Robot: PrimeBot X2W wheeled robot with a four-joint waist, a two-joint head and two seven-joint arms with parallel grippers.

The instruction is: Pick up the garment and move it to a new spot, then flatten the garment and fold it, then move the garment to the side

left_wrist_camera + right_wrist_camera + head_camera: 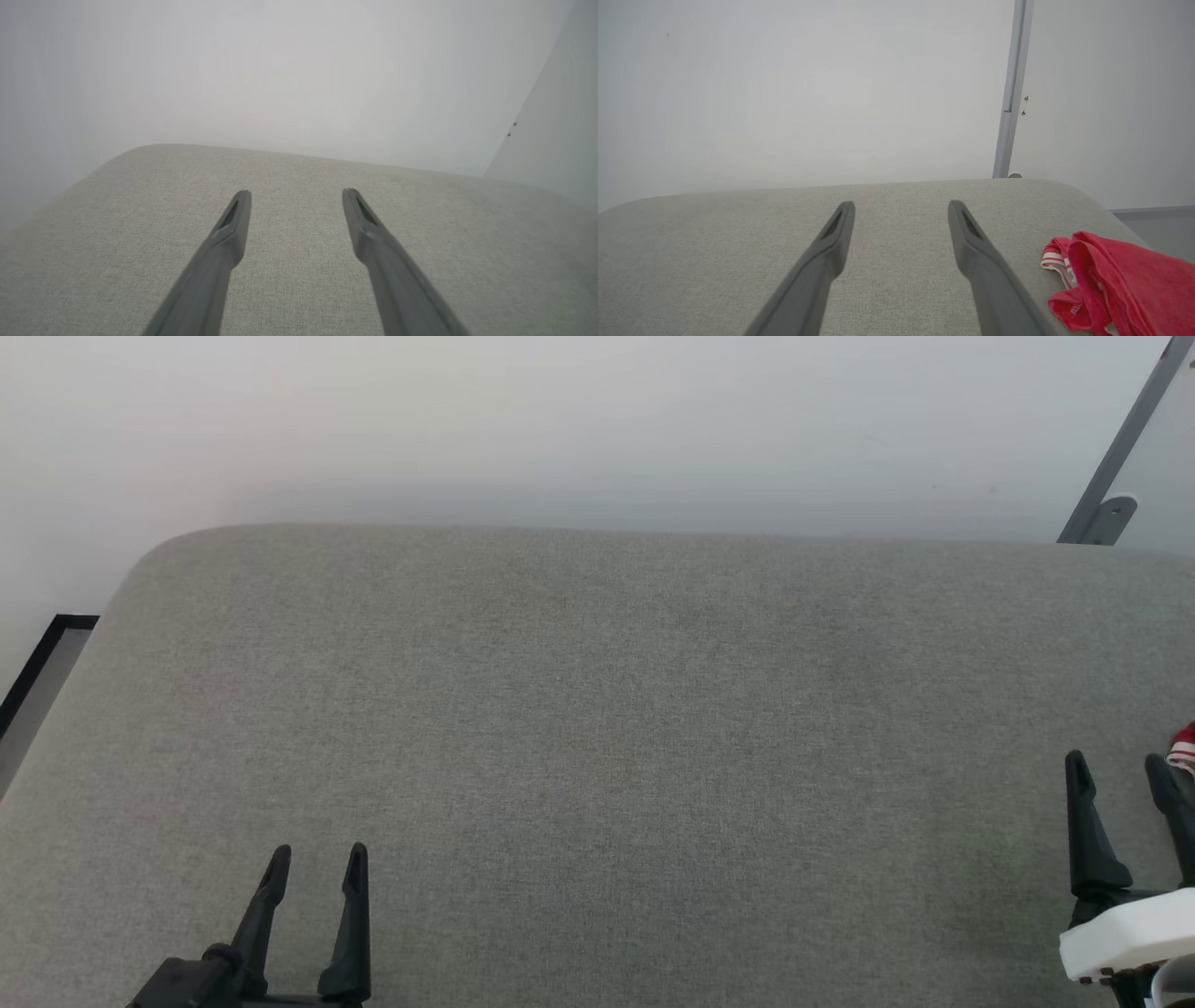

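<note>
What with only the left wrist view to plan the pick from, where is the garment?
Observer: In the right wrist view, the garment lies bunched near the right end of the grey cushion.
Operator: Is anything gripping it?
Observer: No. The right jaws stand open just left of it, with bare cushion between them.
Operator: Does the head camera catch it?
Observer: Barely. A bit of striped trim peeks in at the right edge, just past the right jaws.
</note>
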